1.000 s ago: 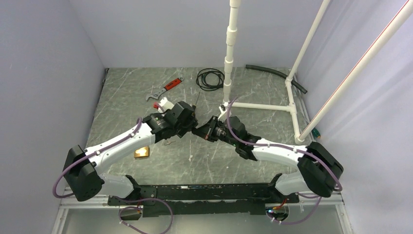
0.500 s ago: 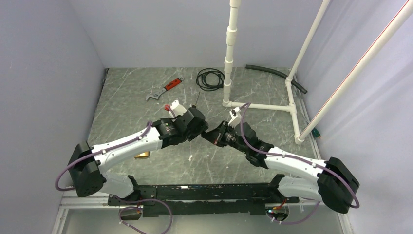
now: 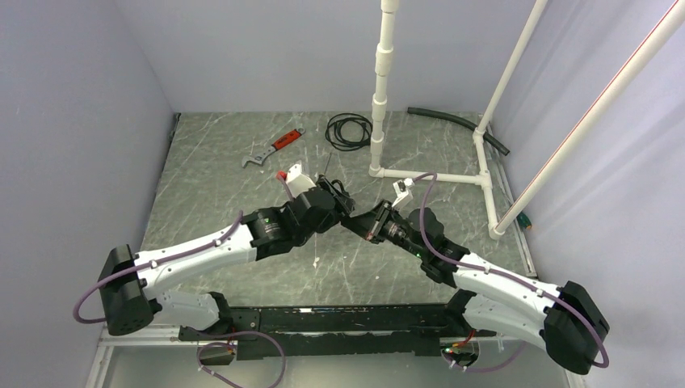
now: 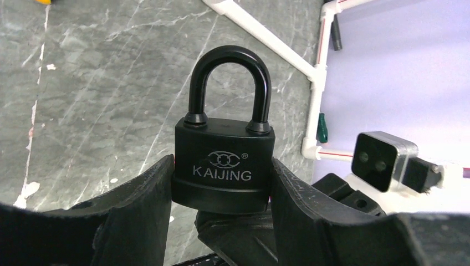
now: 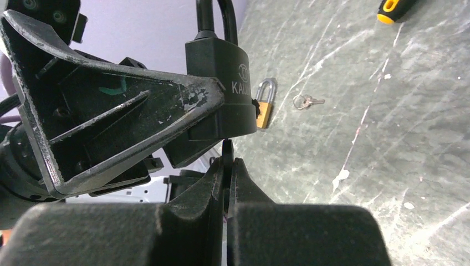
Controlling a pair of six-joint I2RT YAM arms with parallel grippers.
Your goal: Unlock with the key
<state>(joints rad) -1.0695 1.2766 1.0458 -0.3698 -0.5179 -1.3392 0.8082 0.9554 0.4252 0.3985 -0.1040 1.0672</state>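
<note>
Grey marble table lay under my two arms, with pale purple walls around it. My left gripper was partly open and squeezed a black padlock by its two sides. It held the padlock upright, off the table, with its loop on top and pushed in. My right gripper was shut tight on a thin key, and the tip of the key touched the bottom of the padlock. I could not tell if it was inside the hole. Down on the table lay a small gold padlock, a little key ring near it, a black cable and a white pipe frame
</note>
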